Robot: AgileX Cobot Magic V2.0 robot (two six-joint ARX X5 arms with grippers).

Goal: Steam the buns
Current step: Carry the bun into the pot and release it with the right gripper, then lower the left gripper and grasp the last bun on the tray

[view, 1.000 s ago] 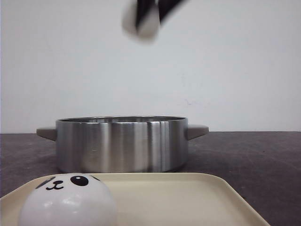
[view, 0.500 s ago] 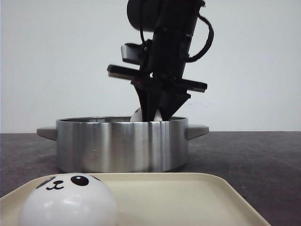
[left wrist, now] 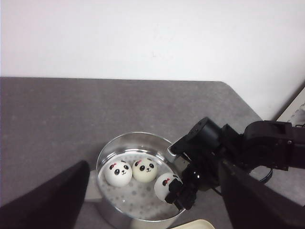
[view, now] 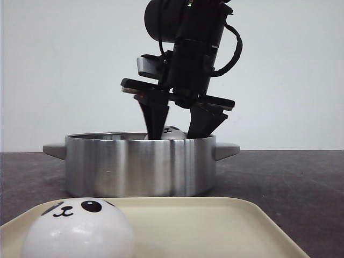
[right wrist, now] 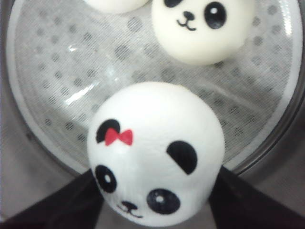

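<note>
Buns (left wrist: 143,170): two are sitting in the pot (view: 140,164), one is up at its rim, one is waiting on the tray (view: 226,226).
Right gripper (view: 180,122): fingers are spread, bun (right wrist: 156,153) sitting between them.
Left gripper: cannot tell.
Feel: probably soft, shiny, slippery; hold the round sides gently.

The right end effector (view: 180,126) reaches down into a steamer pot (view: 140,165) standing on the bench (view: 290,177). Between its spread fingers sits a panda bun (right wrist: 156,153), up at the pot's rim, above the perforated steamer plate (right wrist: 57,76) inside the pot. Two more panda buns (left wrist: 118,172) (left wrist: 145,169) lie side by side in the pot beyond the end effector. In front of the pot, nearer the robot, a tray (view: 215,226) holds a fourth panda bun (view: 78,230) at its left.
</note>
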